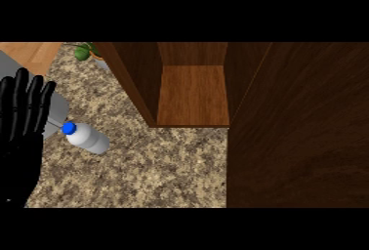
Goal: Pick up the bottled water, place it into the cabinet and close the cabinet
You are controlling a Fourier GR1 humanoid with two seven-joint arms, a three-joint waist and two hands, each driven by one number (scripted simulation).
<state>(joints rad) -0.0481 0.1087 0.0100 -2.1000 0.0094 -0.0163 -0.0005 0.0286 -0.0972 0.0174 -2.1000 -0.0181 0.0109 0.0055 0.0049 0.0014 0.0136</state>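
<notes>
The granite counter [144, 166] is speckled in beige, tan, brown and black flecks. On it, left of the cabinet [193, 93], the water bottle [88, 138] is pale translucent white-grey with a bright blue cap [69, 128]. The cabinet's shelf is warm reddish-brown wood with a straight grain; its side walls are darker brown. The open cabinet door [299, 127], right of the shelf, is very dark brown with faint grain. The left hand [22, 127], left of the bottle, is glossy black. Beyond the cabinet's left wall, a plant [88, 50] shows green leaves
</notes>
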